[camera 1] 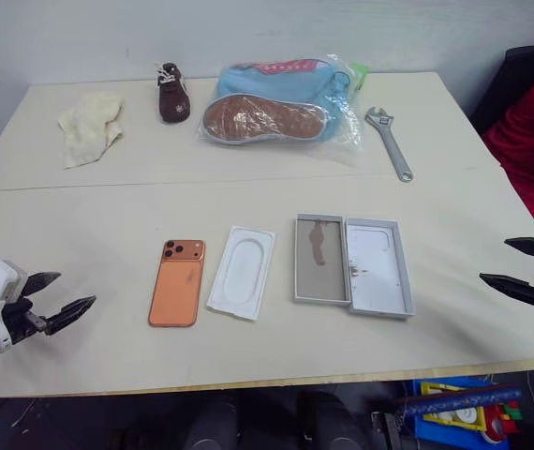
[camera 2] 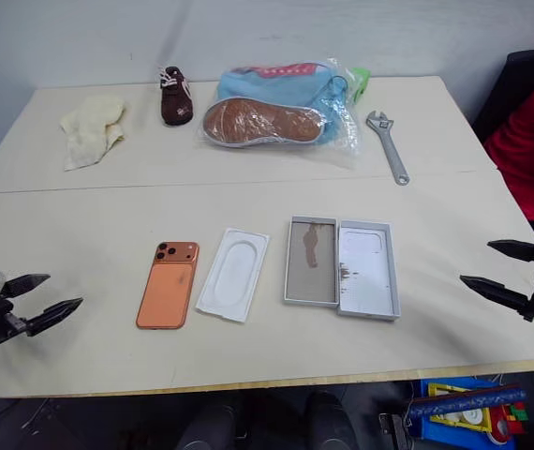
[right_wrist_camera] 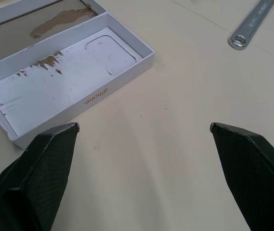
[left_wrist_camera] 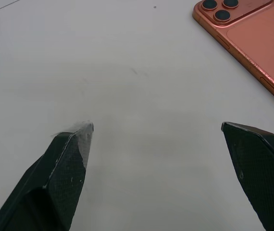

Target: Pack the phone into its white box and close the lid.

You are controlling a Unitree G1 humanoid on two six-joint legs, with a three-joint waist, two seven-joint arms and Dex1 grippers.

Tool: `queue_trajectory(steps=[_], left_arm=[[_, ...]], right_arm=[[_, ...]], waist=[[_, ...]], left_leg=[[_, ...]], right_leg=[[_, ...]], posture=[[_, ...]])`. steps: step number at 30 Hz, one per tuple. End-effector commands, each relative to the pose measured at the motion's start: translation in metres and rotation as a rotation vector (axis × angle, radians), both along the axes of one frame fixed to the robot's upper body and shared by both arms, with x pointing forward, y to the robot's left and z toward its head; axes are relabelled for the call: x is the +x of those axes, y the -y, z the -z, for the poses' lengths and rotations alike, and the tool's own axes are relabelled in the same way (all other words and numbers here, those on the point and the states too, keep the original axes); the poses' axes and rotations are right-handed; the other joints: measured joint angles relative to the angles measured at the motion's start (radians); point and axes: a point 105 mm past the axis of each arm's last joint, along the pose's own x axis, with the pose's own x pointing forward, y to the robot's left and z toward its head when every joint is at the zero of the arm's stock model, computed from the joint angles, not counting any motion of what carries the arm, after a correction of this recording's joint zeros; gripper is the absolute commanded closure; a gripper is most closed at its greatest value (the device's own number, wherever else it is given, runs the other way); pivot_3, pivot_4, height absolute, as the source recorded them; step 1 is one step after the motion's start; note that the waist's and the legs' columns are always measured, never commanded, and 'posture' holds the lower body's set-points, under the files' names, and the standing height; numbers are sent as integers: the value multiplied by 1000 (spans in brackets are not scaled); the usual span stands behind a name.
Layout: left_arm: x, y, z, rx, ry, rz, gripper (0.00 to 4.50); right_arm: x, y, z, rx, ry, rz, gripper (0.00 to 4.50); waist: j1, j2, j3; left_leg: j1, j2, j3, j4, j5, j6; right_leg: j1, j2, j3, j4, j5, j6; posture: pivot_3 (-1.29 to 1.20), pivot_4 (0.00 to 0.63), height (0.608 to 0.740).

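Nothing of the packing had been done, as far as I could judge. Phone (camera 1: 178, 282) lay back up on the desk (camera 1: 248, 187), alone, near the front edge and toward the left side, its camera block pointing to the far edge. Just beside it sat a thin white moulded insert (camera 1: 241, 272), and past that, toward the middle, the white box (camera 1: 319, 260) with its stained grey-brown floor, touching the lid (camera 1: 378, 267), which lay inside-up on its right. Both halves were empty.

The left gripper (camera 1: 61, 299) hovered over the front left corner with its fingers spread wide and holding nothing; the right gripper (camera 1: 520, 265) hung off the right edge, equally wide and equally empty. Left to do, by my reckoning: lift the phone, seat it in the box, then turn the lid over and press it on.

On the outer side of the lid I could read "iPhone" printed in small orange letters. Along the far edge lay a cloth (camera 1: 90, 127), a small brown shoe (camera 1: 172, 94), a bagged slipper (camera 1: 281, 101) and a wrench (camera 1: 388, 140).
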Motion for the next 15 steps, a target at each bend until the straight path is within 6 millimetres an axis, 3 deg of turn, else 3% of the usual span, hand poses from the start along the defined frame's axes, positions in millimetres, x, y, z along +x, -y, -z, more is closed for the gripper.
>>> queue_trajectory(steps=[1,5,8,15], left_arm=[[4,3,-9,34,18,8,0],[10,19,-15,-4,8,59,0],[13,41,-21,-83,-37,149,0],[21,94,-26,-270,-249,345,0]], right_arm=[[0,3,-9,-11,52,8,18],[2,-4,-13,-25,70,-10,18],[5,-22,-19,-41,92,-69,18],[-1,-94,-32,-39,92,-320,18]], waist=[[0,0,0],[0,0,0],[0,0,0],[0,1,0]], left_leg=[[0,0,0,0,0,0],[0,0,0,0,0,0],[0,0,0,1,1,1],[1,0,0,1,3,2]], right_leg=[[0,0,0,0,0,0],[0,0,0,0,0,0],[0,0,0,1,0,0],[0,1,0,3,0,1]], posture=[[0,150,740],[0,150,740],[0,150,740],[0,150,740]])
